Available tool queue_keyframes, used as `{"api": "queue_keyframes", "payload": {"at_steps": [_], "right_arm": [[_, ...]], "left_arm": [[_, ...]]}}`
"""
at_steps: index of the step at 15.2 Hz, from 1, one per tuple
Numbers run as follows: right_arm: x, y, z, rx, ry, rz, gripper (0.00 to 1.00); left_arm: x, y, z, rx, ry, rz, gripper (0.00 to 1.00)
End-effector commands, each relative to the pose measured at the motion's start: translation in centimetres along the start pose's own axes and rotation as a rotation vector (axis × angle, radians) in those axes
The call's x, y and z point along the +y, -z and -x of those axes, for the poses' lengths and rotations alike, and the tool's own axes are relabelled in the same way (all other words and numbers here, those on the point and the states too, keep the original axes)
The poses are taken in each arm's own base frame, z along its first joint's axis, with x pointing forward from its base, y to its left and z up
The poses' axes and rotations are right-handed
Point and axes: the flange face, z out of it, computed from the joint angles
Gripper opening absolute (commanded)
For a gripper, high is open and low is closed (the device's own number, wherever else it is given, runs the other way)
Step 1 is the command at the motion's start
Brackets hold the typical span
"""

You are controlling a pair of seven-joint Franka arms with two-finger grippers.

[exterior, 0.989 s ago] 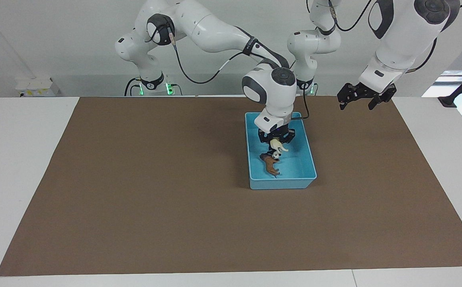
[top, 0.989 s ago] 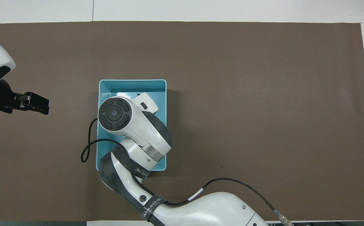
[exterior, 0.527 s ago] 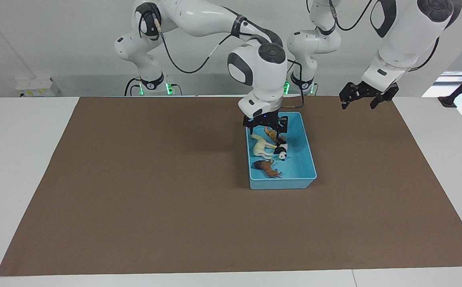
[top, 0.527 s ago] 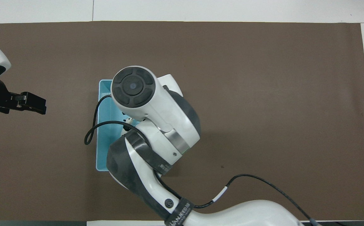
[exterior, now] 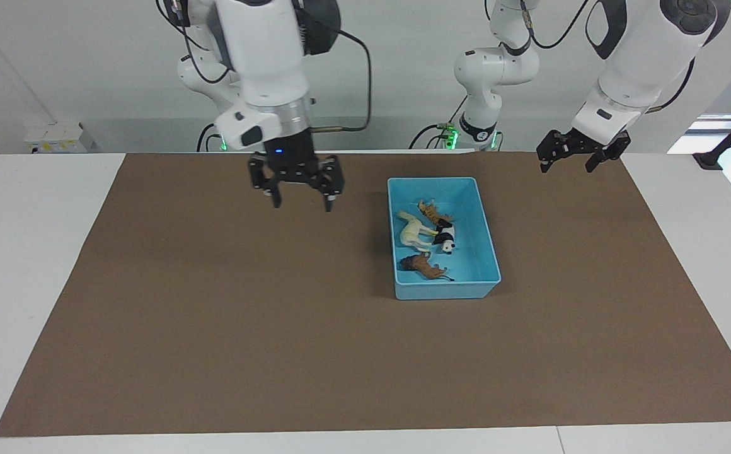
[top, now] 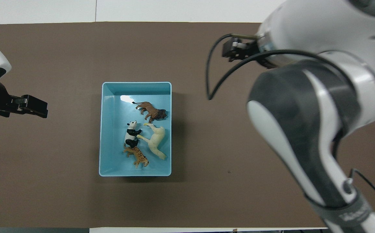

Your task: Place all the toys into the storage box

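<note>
The right pincer is seen in the facing view raised over the brown mat, spread wide and empty; the left pincer waits, parted and empty, over the mat near the middle of the short edge at that arm's end. With nothing left to grasp, both are best kept high and clear of the storage box.

Overhead, the lion, panda, horse and tiger are shown lying in the box, midway between the surface's long edges, toward the left arm's end.

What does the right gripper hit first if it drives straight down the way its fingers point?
Probably just the bare brown mat. The right gripper hangs open, fingers pointing down, toward the right arm's end from the storage box; nothing shows beneath it. Its height is unclear.
</note>
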Motion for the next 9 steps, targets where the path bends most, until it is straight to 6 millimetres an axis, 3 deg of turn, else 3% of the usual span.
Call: {"api": "queue_keyframes", "payload": {"at_steps": [1,3,6,7,9], "right_arm": [[10.5,0.5,-2.2,-0.013,0.187,0.021,1.00],[16.6,0.9,-2.8,-0.050,0.191,0.039,1.00],[21.9,2.4,-0.4,-0.133,0.119,0.044,1.00],[23.2,2.5,0.8,-0.151,0.098,0.039,1.00],[23.6,2.6,3.4,-0.168,0.091,0.048,1.00]], "left_arm": [[-0.2,0.0,0.7,0.005,-0.003,-0.002,1.00],[-0.2,0.0,0.7,0.005,-0.003,-0.002,1.00],[-0.2,0.0,0.7,0.005,-0.003,-0.002,1.00],[-0.2,0.0,0.7,0.005,-0.003,-0.002,1.00],[-0.2,0.0,0.7,0.005,-0.003,-0.002,1.00]]}}
